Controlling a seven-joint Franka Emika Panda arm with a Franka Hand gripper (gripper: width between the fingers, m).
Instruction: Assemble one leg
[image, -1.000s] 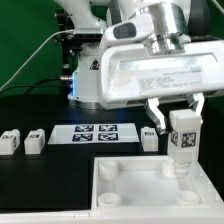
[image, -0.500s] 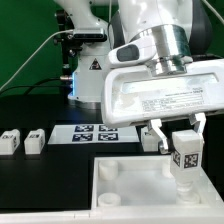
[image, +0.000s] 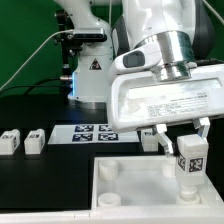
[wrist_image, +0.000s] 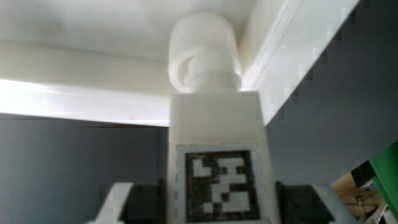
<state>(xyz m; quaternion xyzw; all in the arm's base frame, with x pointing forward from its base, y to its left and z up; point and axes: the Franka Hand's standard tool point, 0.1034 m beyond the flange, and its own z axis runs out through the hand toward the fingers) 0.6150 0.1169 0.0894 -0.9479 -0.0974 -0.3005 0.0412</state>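
Jaws clamped on the leg (image: 190, 160), one finger (image: 164, 141) on either flank, and the grip is high on the block. Standing upright, that leg, with its black-and-white tag (image: 191, 158) square on to the exterior camera. Look low: its bottom end is down inside the white tray (image: 130, 190), right at the round corner socket (image: 184, 186) on the exterior view's right. Whether it is actually seated in that socket, I cannot tell from here.

Over to the wrist view, and the leg (wrist_image: 217, 130) fills the middle of the picture, tag (wrist_image: 221, 186) big and sharp, finger pads (wrist_image: 121, 205) just showing at each side of it. Beyond the block's far end there is a rounded white post (wrist_image: 205, 55), in line with it and meeting it, with the tray's pale wall (wrist_image: 71, 75) running behind.

Back on the dark surface (image: 50, 175), the marker board (image: 97, 133) lies flat behind the tray. Two more small white blocks (image: 11, 141) (image: 35, 140) sit side by side well off toward the exterior view's left, apart from the tray. Another one (image: 150, 140) stands just behind the tray's back edge, close to the near finger. The arm's white base (image: 90, 70) is at the back, behind the marker board.
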